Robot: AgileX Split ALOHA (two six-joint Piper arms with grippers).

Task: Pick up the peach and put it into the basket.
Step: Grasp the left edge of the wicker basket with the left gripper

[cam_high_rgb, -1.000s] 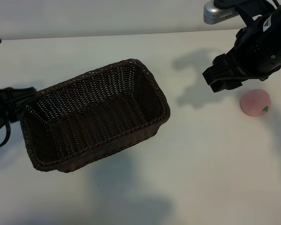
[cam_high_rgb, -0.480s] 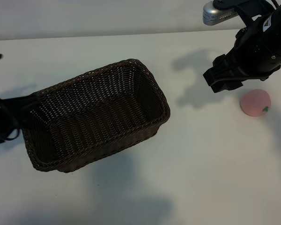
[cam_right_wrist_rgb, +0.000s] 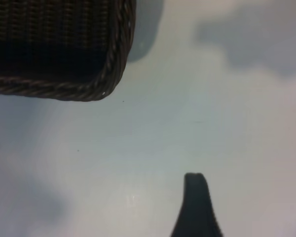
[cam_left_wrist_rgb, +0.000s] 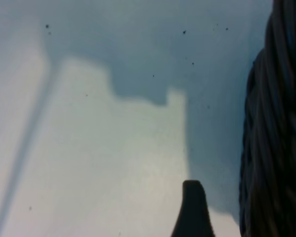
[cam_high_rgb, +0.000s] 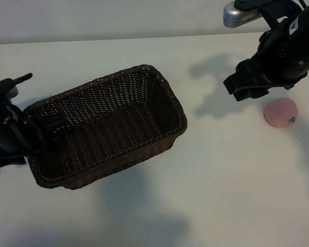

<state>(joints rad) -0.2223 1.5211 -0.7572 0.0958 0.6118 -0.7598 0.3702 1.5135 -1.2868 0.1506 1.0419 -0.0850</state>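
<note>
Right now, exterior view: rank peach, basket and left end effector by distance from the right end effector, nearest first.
From the right end effector, upper right of the table:
1. Peach, just beside it on the table, below right.
2. Basket, middle of the table, to its left.
3. Left end effector, at the basket's far left end.

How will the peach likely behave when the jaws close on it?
The peach looks round and smooth, so it may roll or squirt sideways on the bare table. Its small size suggests that it is light. Whether it is soft cannot be told.
</note>
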